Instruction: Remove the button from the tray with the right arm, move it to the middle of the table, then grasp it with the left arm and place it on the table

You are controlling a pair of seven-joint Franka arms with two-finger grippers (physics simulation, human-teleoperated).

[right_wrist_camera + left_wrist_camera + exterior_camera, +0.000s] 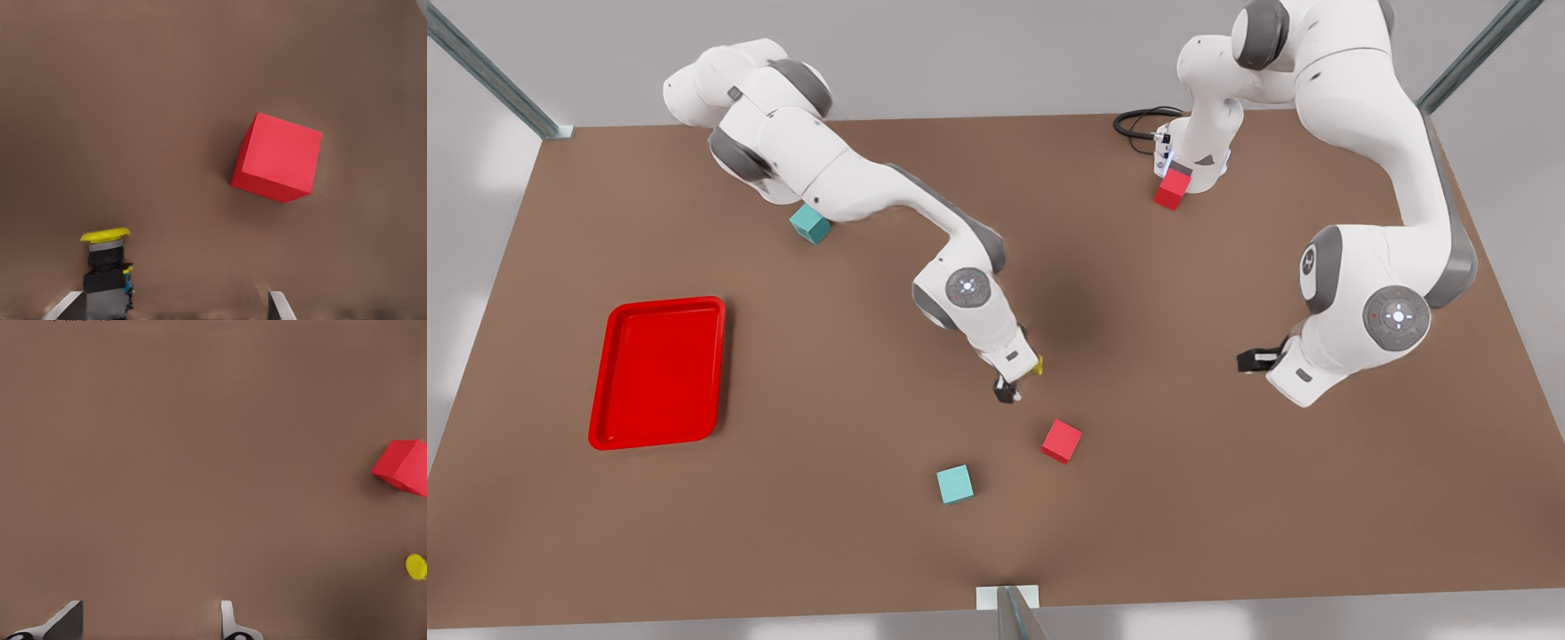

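The button (107,273), yellow cap on a black base, sits close against one finger (67,308) of my right gripper (173,310), whose jaws stand wide open. In the front view that gripper (1009,388) hangs low over the middle of the brown table (854,533), with the yellow cap (1039,364) at its side. Whether the button rests on the table I cannot tell. My left gripper (1247,360) waits open at the front view's right; its wrist view shows its open fingers (230,625) and the yellow cap (416,567) far off. The red tray (660,303) lies at the front view's left.
A red cube (1061,441) and a teal cube (955,484) lie just in front of the right gripper. Another teal cube (811,223) sits under the right arm, and another red cube (1172,188) by the left arm's base. A black cable (1138,120) loops at the back.
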